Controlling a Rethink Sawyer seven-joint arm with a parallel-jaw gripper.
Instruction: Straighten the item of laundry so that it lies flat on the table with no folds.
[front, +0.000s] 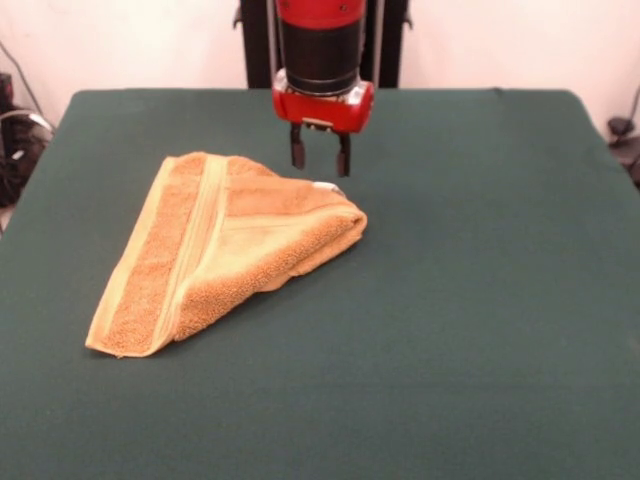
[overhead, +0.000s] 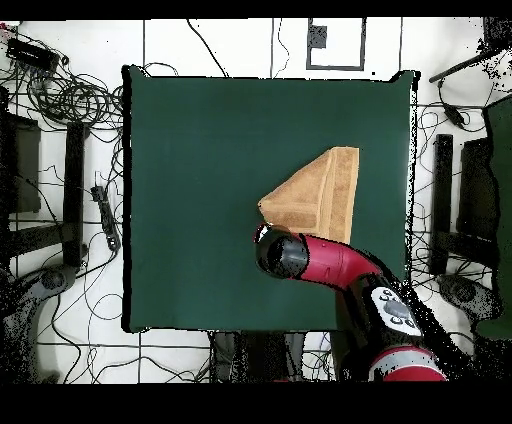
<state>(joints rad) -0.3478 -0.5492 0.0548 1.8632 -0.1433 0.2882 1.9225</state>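
Note:
The golden-orange towel (front: 225, 245) lies folded into a rough triangle on the dark green table (front: 470, 300), with a paler band running along its left side and a small white tag near its far right corner. In the overhead view the towel (overhead: 315, 195) lies right of the table's (overhead: 200, 200) middle. My gripper (front: 320, 155) hangs just above the towel's far right corner, its two black fingers (front: 297, 152) apart and empty. In the overhead view the arm's red and black wrist (overhead: 285, 255) covers the gripper.
Cables and dark equipment stands (overhead: 70, 190) lie on the floor around the table. The robot's pedestal (front: 320, 40) stands at the table's far edge.

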